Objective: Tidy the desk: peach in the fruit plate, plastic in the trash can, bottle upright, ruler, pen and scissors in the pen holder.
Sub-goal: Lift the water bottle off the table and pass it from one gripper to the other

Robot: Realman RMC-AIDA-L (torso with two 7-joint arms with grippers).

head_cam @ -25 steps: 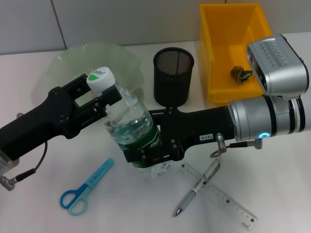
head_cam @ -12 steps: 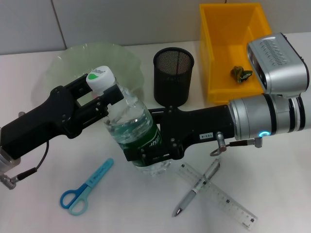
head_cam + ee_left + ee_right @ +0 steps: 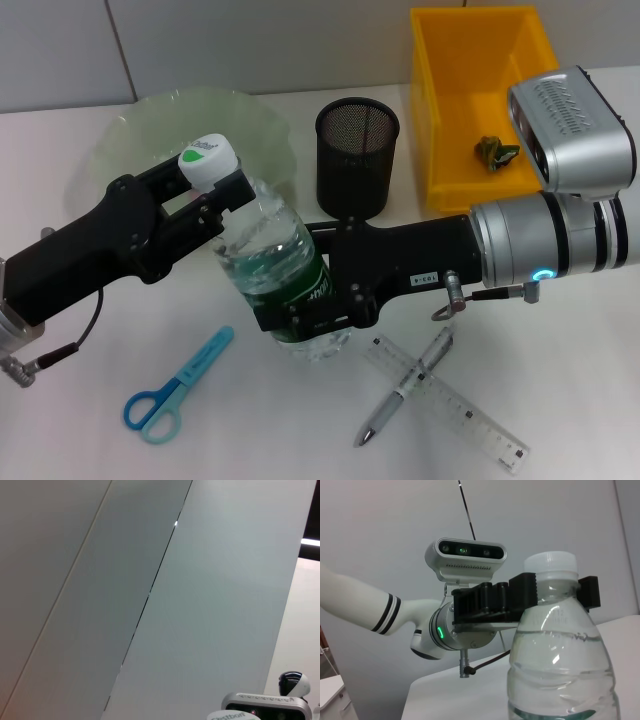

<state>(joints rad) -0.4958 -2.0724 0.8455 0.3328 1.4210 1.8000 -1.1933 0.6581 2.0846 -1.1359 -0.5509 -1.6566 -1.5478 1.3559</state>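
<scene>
The bottle (image 3: 278, 272) is held nearly upright in the air above the middle of the desk, just in front of the pen holder (image 3: 357, 155), and both arms are on it. The right gripper (image 3: 305, 322) comes in from the bin (image 3: 470, 100) side and is clamped round the bottle's lower body, at and below the green label. The left gripper (image 3: 218, 195) reaches in from the opposite side and closes on the neck, just under the white cap (image 3: 206, 160); the right wrist view shows its black fingers (image 3: 585, 591) either side of the neck.

So the bottle's long axis runs up and down, with one grip low and one high on it. It leans slightly, cap toward the plate (image 3: 180, 135). To my eye the base looks well above the desk, hidden by the right gripper, so letting go should leave it standing if both release evenly.

Scissors (image 3: 175, 390), pen (image 3: 405, 390) and ruler (image 3: 445, 400) lie nearer than the bottle, untouched.
</scene>
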